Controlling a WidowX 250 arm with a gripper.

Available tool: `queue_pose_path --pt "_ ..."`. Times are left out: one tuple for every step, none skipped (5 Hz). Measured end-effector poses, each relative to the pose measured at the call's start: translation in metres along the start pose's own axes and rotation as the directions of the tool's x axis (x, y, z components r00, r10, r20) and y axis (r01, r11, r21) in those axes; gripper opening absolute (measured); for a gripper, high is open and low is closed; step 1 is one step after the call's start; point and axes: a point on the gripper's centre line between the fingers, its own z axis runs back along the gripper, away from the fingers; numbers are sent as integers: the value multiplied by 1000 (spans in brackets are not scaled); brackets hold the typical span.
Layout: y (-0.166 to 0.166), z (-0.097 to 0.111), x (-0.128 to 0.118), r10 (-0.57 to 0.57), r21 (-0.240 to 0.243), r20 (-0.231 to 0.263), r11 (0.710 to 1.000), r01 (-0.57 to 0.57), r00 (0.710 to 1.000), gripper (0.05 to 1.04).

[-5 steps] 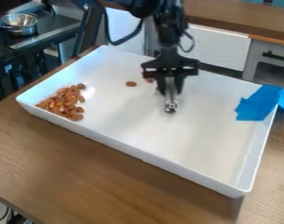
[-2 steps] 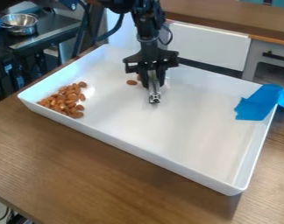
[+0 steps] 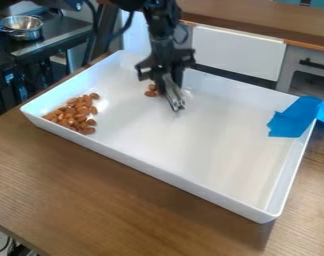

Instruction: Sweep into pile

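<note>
Camera view: my gripper [image 3: 169, 89] is over the far part of the white tray [image 3: 158, 174], a bit left of frame centre, pointing down. It's closed on a silver tool [image 3: 173, 95], metal clamped between the black fingers. Tool sits at a tilt, lower end toward the tray floor; can't tell if it touches.

Almonds are in two spots, both inside the tray. Main pile [image 3: 72, 115] is in the left corner, bunched, a few nuts loose at its edge. Small group [image 3: 151, 91] is just beside my gripper, on its frame-left side, well apart from the main pile. Can't tell if the gripper touches that group.

Rest: tray on a brown wood table [image 3: 91, 195]. Crumpled blue sheet [image 3: 293, 120] over the tray's right corner, part inside, part past the rim. Steel bowl [image 3: 22, 27] on a dark counter [image 3: 58, 36], upper left. White panel [image 3: 238, 55] behind the tray, beneath a wood counter [image 3: 251, 19].
</note>
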Motion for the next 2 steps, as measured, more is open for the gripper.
queue_pose_path --pt "7 1 12 126 12 49 992 -127 991 374" --pt "11 1 13 200 32 63 979 -202 978 374"
